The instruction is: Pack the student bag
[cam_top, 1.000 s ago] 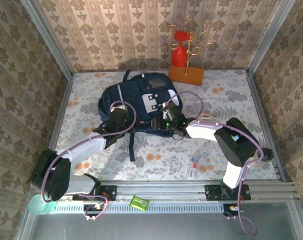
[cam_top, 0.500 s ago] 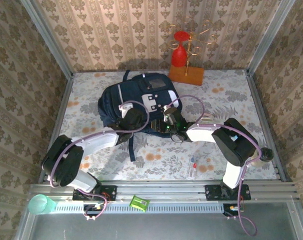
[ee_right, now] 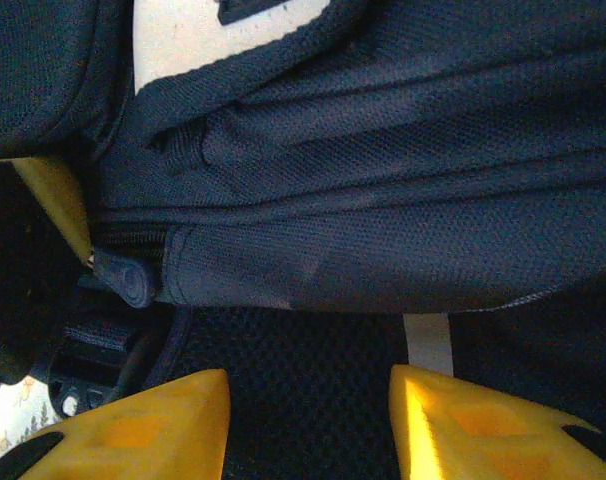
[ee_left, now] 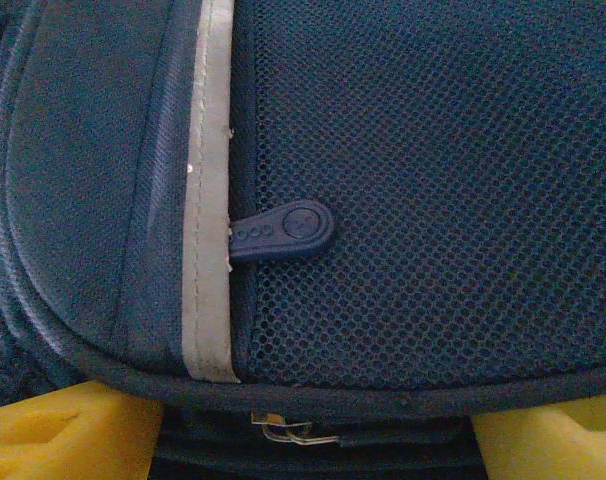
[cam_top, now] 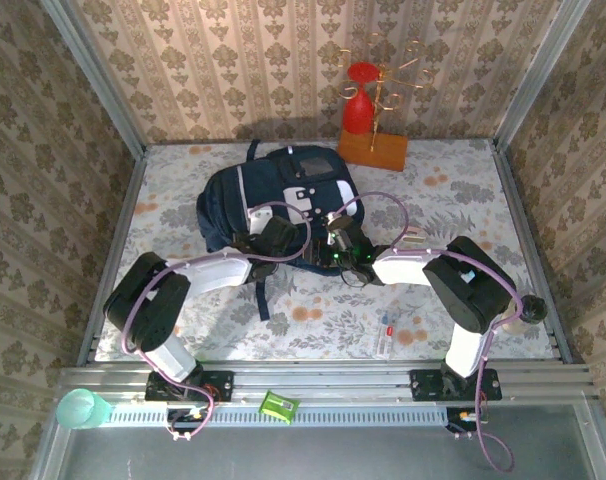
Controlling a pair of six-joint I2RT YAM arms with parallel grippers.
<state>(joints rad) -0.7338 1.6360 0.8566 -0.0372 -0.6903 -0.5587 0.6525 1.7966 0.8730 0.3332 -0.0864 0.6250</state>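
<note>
The student bag [cam_top: 283, 190] is laid flat on the desk [cam_top: 463, 200]. Both arms are stretched low and angled inward to the bag's near edge. The left pincer [cam_top: 276, 236] is spread wide, while the right pincer [cam_top: 335, 240] is held half-parted against dark fabric — whether it grips cannot be told.

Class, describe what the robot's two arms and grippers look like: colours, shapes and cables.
Both the left arm and the right arm have white links joined by bulky black housings, with a lilac cable looping along each. The left gripper and the right gripper are dark-bodied, and their fingers are yellow wedges.
</note>
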